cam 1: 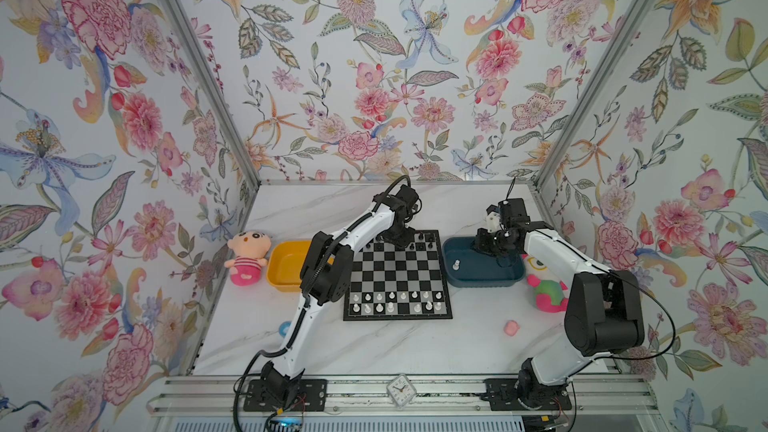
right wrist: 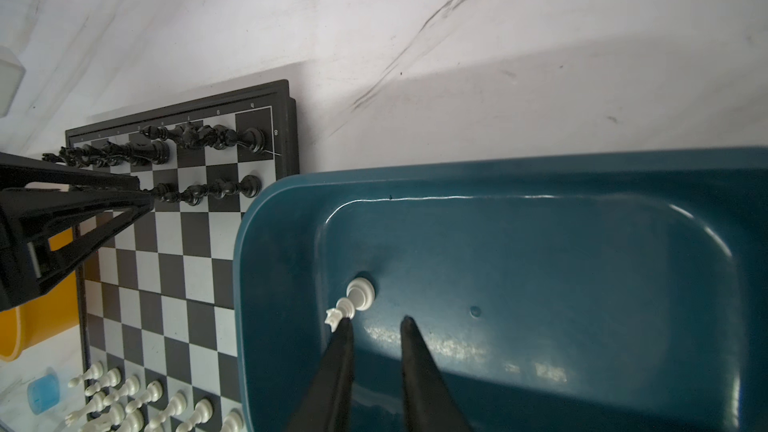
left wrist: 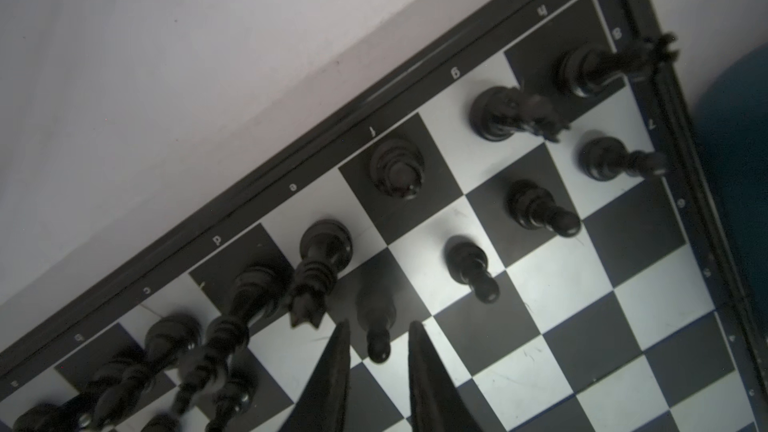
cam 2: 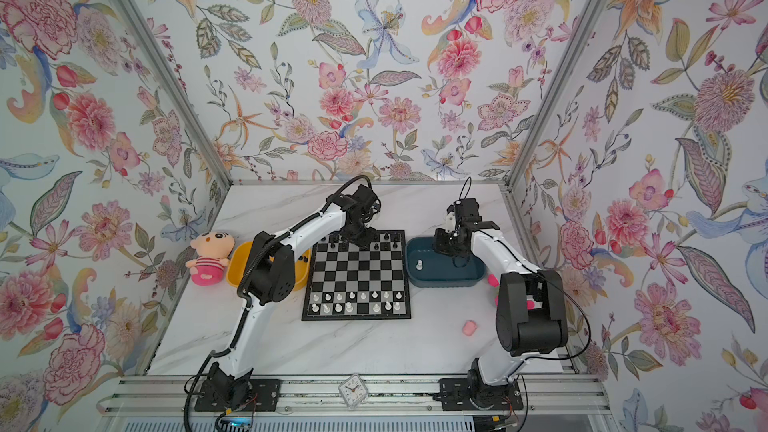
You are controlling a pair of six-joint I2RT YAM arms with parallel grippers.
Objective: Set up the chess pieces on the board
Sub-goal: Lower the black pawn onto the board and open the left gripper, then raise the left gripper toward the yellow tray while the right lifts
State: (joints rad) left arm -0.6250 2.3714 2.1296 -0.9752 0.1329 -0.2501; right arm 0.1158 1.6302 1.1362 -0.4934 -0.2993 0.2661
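On the flat black-and-silver checkered chessboard (left wrist: 536, 268), a small black plastic pawn (left wrist: 374, 309) was straddled, ungripped, by the parted left gripper (left wrist: 379, 324); placement was judged done. In the dark blue oblong tray (right wrist: 540, 176), a white plastic chessman (right wrist: 360, 293) was seen just beside the parted, empty right gripper (right wrist: 376, 322); a sideways shift and closure would be needed.

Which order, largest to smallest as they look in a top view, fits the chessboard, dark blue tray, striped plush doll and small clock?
1. chessboard
2. dark blue tray
3. striped plush doll
4. small clock
No two look close enough to doubt.
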